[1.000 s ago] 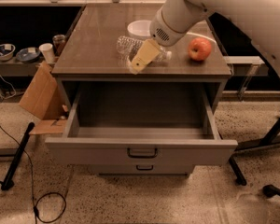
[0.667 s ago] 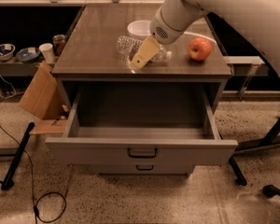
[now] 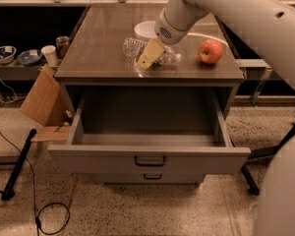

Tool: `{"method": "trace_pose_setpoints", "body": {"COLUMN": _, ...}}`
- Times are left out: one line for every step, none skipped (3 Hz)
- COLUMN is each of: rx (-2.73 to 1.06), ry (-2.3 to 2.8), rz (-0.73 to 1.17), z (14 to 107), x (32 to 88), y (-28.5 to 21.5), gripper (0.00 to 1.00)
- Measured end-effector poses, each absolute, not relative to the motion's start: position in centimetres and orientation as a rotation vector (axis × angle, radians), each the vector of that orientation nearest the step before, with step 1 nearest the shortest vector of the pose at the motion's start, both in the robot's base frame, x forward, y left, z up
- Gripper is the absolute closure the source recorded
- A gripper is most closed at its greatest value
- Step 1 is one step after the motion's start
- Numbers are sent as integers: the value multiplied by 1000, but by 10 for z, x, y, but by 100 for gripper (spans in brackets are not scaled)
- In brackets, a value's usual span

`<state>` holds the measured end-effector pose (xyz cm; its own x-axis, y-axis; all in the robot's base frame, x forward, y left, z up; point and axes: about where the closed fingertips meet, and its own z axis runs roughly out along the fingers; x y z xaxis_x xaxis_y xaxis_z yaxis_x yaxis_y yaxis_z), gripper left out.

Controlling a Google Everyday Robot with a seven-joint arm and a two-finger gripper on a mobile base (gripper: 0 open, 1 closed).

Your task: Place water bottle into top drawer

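The water bottle, clear and crinkled, lies on its side on the cabinet top, with its white cap pointing right toward the apple. My gripper, beige-tipped at the end of the white arm, is open above the bottle's middle and hides part of it. The top drawer is pulled out below the cabinet top. Its inside looks empty, and its dark handle is at the centre of the front panel.
A white bowl stands just behind the bottle and a red apple to its right. A narrower lower drawer front sits beneath. A cardboard box, cups, a black stand leg and floor cables are at the left.
Hardly anything: my gripper stays above the bottle and has shifted only slightly. The bottle and drawer have not moved.
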<state>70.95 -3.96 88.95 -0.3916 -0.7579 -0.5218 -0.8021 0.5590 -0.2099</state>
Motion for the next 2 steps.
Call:
{"method": "trace_pose_setpoints", "body": {"rx": -1265, "ry": 2238, "rz": 130, "z": 876, "x": 725, "y": -30, "gripper": 0}}
{"method": "trace_pose_setpoints", "body": {"rx": -1287, "ry": 2249, "rz": 146, "z": 866, "x": 734, "y": -24, "gripper": 0}}
